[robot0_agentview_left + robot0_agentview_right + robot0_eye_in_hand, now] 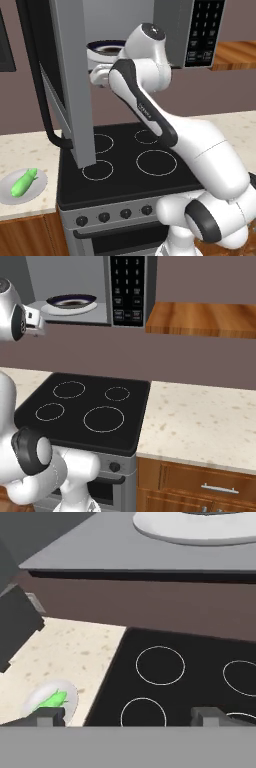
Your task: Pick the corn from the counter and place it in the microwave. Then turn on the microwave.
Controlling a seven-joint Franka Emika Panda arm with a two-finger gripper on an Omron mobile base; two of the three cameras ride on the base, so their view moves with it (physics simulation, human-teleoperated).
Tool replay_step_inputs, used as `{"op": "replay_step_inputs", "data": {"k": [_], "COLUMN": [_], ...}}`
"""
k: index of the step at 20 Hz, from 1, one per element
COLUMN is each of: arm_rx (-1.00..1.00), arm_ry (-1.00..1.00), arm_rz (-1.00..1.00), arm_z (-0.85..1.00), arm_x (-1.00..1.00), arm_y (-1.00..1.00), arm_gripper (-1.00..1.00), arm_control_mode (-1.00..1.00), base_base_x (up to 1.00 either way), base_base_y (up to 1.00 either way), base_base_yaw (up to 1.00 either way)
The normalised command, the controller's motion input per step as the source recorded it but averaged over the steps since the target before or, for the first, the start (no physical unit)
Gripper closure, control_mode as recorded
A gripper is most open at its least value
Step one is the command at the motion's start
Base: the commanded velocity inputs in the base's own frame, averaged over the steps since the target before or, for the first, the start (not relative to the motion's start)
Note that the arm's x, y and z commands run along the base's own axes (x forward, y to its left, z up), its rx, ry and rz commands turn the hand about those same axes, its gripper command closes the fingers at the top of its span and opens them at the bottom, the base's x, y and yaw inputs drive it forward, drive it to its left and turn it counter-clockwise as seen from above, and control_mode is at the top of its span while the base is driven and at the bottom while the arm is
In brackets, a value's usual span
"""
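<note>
The corn (23, 182), a small bright green cob, lies on a small white plate (39, 189) on the beige counter (25, 147) left of the stovetop. The hand view shows the corn (53, 699) at the lower left, just above my left fingertip (50, 716). The microwave (202, 32) hangs above the stove with its door (75, 75) swung wide open. A dark-rimmed white dish (72, 304) sits inside it. My gripper (130, 717) is open and holds nothing. It hovers high, just in front of the microwave's opening (100, 75), far above the corn.
The black glass stovetop (125, 160) with ring outlines lies below the hand, with the oven's knobs (104, 217) at its front. The open door's black handle (47, 120) juts out over the counter's left part. A wooden shelf (205, 318) hangs right of the microwave, with more counter (200, 416) below.
</note>
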Motion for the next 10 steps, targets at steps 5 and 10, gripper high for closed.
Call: {"op": "replay_step_inputs", "data": {"k": [5, 10], "arm_rx": [-0.06, -0.06], "arm_ry": [0.13, 0.08], "arm_rz": [-0.13, -0.05], "arm_z": [-0.23, -0.21], "arm_x": [0.18, 0.1], "arm_y": [-0.04, -0.02], "arm_gripper": [-1.0, -1.0], "arm_control_mode": [-1.0, -1.0], "base_base_x": [0.0, 0.0], "base_base_y": [0.0, 0.0], "base_base_yaw": [0.0, 0.0]}}
